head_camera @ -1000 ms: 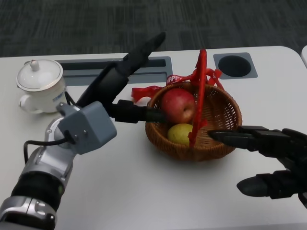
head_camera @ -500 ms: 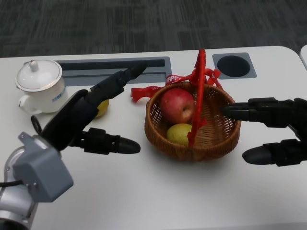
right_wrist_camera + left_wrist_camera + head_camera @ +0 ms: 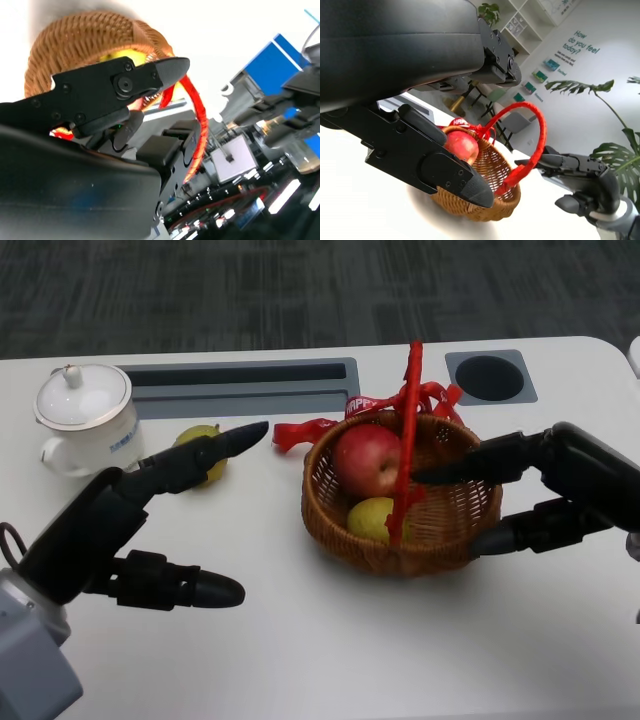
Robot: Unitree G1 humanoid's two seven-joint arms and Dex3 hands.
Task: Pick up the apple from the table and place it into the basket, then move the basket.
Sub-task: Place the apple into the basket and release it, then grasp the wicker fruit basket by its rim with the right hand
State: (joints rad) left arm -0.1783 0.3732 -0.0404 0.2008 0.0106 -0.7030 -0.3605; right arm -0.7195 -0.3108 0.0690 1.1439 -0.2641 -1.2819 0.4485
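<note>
The red apple [image 3: 369, 460] lies inside the wicker basket [image 3: 440, 540] at the table's middle, beside a yellow-green fruit [image 3: 371, 518]. A red handle [image 3: 407, 430] arches over the basket. My left hand [image 3: 120, 530] hovers well left of the basket, fingers spread, holding nothing. My right hand [image 3: 545, 490] straddles the basket's right rim: one finger reaches over the inside toward the handle, another lies outside the wall. It holds nothing. The left wrist view shows the apple [image 3: 462, 145], basket [image 3: 485, 197] and right hand [image 3: 580, 185]. In the right wrist view the basket [image 3: 70, 40] sits just beyond my fingers [image 3: 120, 85].
A white lidded teapot [image 3: 85, 415] stands at the far left. A second yellow-green fruit [image 3: 198, 443] lies on the table behind my left fingers. A red ribbon [image 3: 305, 430] trails left of the basket. A dark slot [image 3: 240, 375] and round hole [image 3: 490, 375] sit at the back.
My left hand has drawn back from the basket toward the lower left, uncovering the fruit on the table. My right hand has moved down to the basket's right rim, one finger over it.
</note>
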